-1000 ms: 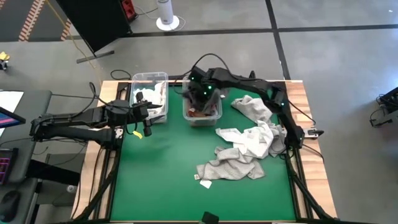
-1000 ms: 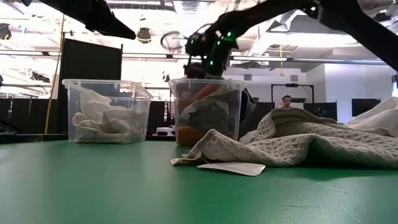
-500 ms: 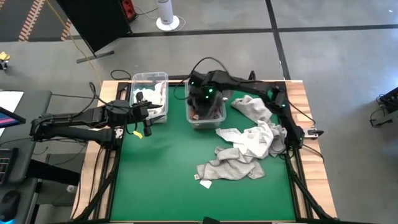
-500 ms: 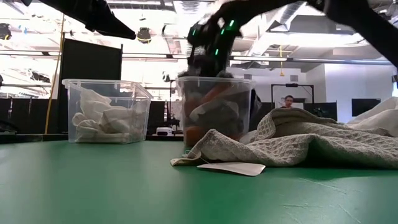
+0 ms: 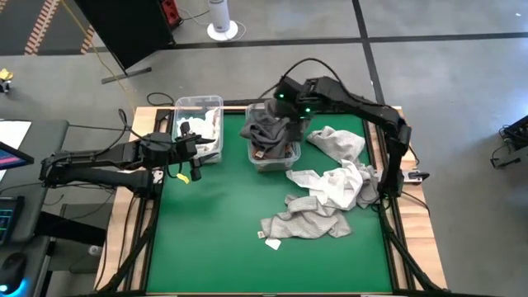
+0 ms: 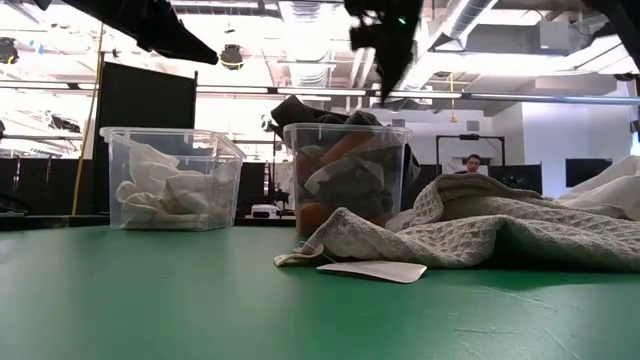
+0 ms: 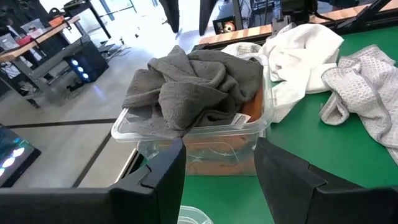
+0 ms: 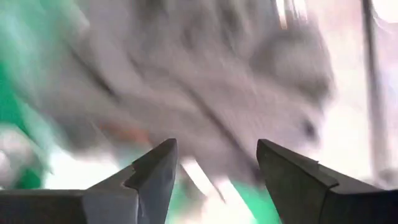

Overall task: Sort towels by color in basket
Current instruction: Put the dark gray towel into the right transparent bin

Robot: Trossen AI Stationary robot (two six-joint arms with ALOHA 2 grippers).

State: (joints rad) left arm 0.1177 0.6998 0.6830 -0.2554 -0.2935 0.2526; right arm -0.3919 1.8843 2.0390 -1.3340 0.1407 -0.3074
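The right gripper (image 5: 290, 97), fingers spread and empty, hovers above a soft dark grey towel (image 5: 270, 129) heaped limply in the clear plastic bin (image 5: 268, 161); pinching a raised fold looks easiest.

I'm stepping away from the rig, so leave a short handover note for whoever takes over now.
Right hand: open, empty, above the clear plastic bin of dark cloths.
Left hand: open, empty, waiting beside the clear plastic bin of white cloths.
Done: dark grey towel heaped atop the dark bin, over a rust-orange one.
Left: pile of white and light grey towels on the green table.
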